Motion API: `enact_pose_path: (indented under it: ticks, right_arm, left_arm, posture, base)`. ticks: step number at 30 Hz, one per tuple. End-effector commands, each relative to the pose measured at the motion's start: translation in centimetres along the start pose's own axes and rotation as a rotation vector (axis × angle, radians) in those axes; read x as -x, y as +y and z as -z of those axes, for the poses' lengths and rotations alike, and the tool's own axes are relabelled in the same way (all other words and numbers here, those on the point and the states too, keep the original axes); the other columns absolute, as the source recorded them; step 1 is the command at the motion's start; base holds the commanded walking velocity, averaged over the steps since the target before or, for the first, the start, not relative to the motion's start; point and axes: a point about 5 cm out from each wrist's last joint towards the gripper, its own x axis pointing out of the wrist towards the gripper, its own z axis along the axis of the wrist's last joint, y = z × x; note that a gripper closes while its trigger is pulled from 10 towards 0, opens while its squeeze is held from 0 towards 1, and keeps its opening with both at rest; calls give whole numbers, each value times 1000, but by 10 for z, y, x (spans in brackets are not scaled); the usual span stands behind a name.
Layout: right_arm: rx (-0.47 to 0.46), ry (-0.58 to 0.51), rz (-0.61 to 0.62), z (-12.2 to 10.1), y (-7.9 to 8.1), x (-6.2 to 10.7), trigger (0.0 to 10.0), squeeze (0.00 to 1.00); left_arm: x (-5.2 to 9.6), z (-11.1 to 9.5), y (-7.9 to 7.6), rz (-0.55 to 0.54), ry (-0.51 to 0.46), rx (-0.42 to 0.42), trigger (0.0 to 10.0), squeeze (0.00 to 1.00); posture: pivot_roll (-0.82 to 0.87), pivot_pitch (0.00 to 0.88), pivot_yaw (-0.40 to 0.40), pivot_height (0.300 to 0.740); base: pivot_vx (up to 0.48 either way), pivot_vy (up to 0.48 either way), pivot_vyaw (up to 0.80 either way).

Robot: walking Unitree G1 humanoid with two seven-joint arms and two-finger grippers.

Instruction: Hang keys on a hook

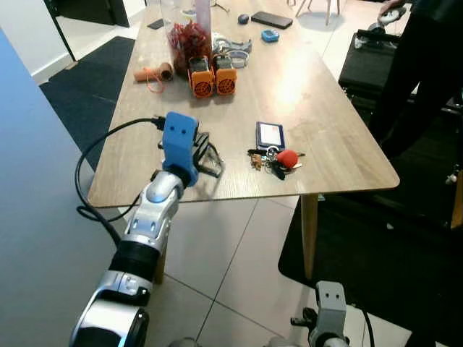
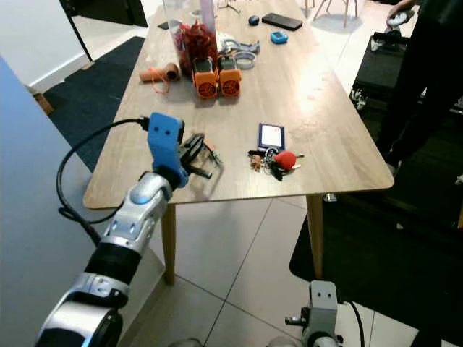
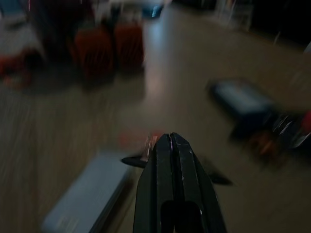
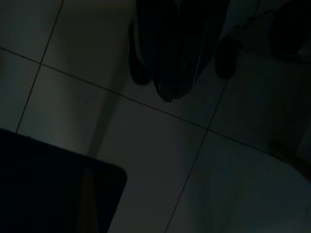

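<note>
Left eye view: left gripper (image 1: 208, 155), fingers pressed together, above table (image 1: 340, 137) edge, near keys (image 1: 275, 160).

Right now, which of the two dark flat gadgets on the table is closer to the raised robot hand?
The small blue-framed device with the pale screen, lying just beside the keys and across from the left gripper. The black phone lies at the table's far end.

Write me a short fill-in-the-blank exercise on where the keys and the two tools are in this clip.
1. The keys with a red fob lie on the wooden ____.
2. Just beyond the keys lies a small blue-edged ____.
3. The left tool is over the table, its fingers ____.
4. The right tool hangs low over the tiled ____.

Missing words: table; card holder; shut; floor
</note>
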Motion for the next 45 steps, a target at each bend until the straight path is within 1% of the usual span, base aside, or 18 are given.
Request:
enact_pose_path:
  ticks: [1, 7, 10, 12, 13, 14, 17, 23, 30, 31, 32, 33, 37, 38, 39, 40, 41, 45]
  right_arm:
    - [-14, 13, 11, 4, -2, 2, 10000, 0]
    - [-15, 11, 12, 4, -2, 2, 10000, 0]
    - [-17, 11, 15, 4, -3, 2, 10000, 0]
    - [-17, 11, 15, 4, -3, 2, 10000, 0]
    - [-17, 12, 15, 4, -3, 2, 10000, 0]
    - [-17, 12, 15, 4, -3, 2, 10000, 0]
    - [-17, 13, 16, 4, -4, 2, 10000, 0]
    - [-15, 13, 12, 4, -3, 2, 10000, 0]
    - [-12, 14, 10, 4, -3, 2, 10000, 0]
    - [-11, 14, 10, 4, -3, 2, 10000, 0]
    - [-11, 14, 10, 4, -3, 2, 10000, 0]
    - [-10, 14, 11, 3, -4, 2, 10000, 0]
    - [-11, 14, 15, 4, -5, 2, 10000, 0]
    - [-12, 14, 15, 4, -5, 2, 10000, 0]
    - [-12, 14, 15, 4, -5, 2, 10000, 0]
    - [-12, 14, 15, 4, -5, 3, 10000, 0]
    - [-12, 14, 15, 5, -5, 3, 10000, 0]
    - [-13, 14, 16, 5, -5, 3, 10000, 0]
  left_arm:
    - [5, 9, 13, -37, 32, -30, 10000, 0]
    - [9, 17, 25, -44, 57, -72, 10000, 0]
    - [13, 21, 28, 22, 54, -78, 10000, 0]
    - [13, 21, 28, 22, 54, -78, 10000, 0]
    - [15, 23, 25, 80, 63, -46, 10000, 0]
    - [15, 23, 25, 80, 63, -46, 10000, 0]
    - [22, 27, 13, 219, 78, -2, 10000, 0]
    - [30, 35, -1, 293, 93, 12, 10000, 0]
    - [29, 35, -5, 308, 90, 19, 10000, 31]
    - [29, 34, -5, 303, 88, 22, 10000, 588]
    - [29, 34, -5, 303, 88, 22, 10000, 588]
    - [28, 32, -4, 297, 83, 33, 10000, 1000]
    - [25, 27, -1, 258, 61, 48, 10000, 1000]
    - [24, 25, 0, 248, 54, 57, 10000, 588]
    - [24, 25, 0, 248, 54, 57, 10000, 588]
    - [24, 25, 0, 240, 49, 63, 10000, 337]
    - [23, 23, 1, 237, 42, 68, 10000, 0]
    - [24, 22, 6, 232, 29, 80, 10000, 0]
  posture:
    - [51, 87, 42, 740]
    - [49, 89, 43, 740]
    - [49, 90, 42, 740]
    - [49, 90, 42, 740]
    - [49, 92, 41, 740]
    - [49, 92, 41, 740]
    - [51, 93, 39, 740]
    - [49, 92, 37, 740]
    - [50, 92, 36, 740]
    - [50, 92, 36, 740]
    - [50, 92, 36, 740]
    - [49, 88, 38, 740]
    - [44, 79, 40, 740]
    - [44, 77, 41, 740]
    - [44, 77, 41, 740]
    - [42, 74, 42, 740]
    - [41, 73, 43, 740]
    - [41, 72, 43, 740]
  base:
    - [0, 0, 0]
    - [0, 0, 0]
    - [0, 0, 0]
    - [0, 0, 0]
    - [0, 0, 0]
    - [0, 0, 0]
    - [0, 0, 0]
    - [0, 0, 0]
    - [0, 0, 0]
    - [0, 0, 0]
    - [0, 0, 0]
    - [0, 0, 0]
    - [0, 0, 0]
    - [0, 0, 0]
    - [0, 0, 0]
    - [0, 0, 0]
    - [0, 0, 0]
    - [0, 0, 0]
